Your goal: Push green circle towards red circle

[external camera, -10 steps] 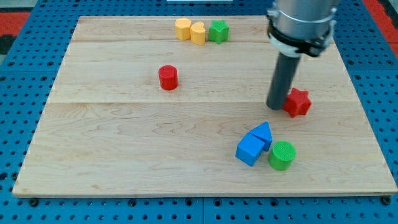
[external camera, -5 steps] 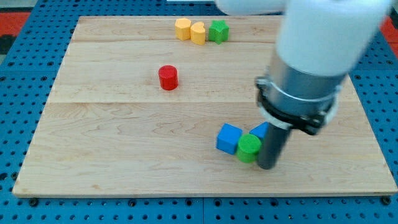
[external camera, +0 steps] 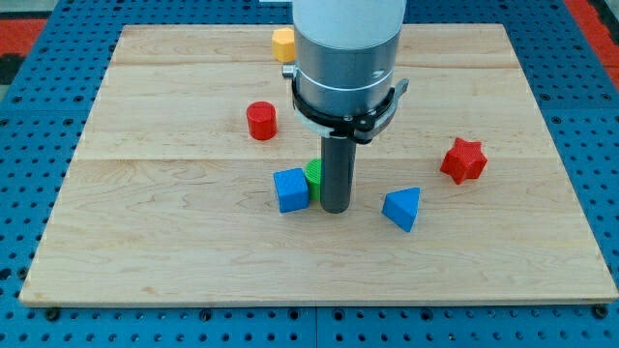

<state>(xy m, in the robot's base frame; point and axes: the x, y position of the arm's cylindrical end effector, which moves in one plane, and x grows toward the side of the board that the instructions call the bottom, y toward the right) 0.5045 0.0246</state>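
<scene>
Arm upright at frame centre; my tip (external camera: 335,208) touches green circle (external camera: 313,176) right side; blue cube (external camera: 290,189) left; red circle (external camera: 261,121) upper-left. No end effector jaws, only a plain rod.

green circle (external camera: 313,177) and my tip (external camera: 335,208) shifted left

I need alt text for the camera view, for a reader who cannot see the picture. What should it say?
My tip rests on a wooden board, touching the right side of a partly hidden green circle, with a blue cube just left of it. A red circle stands farther up and left; a blue triangle and red star lie right.
</scene>
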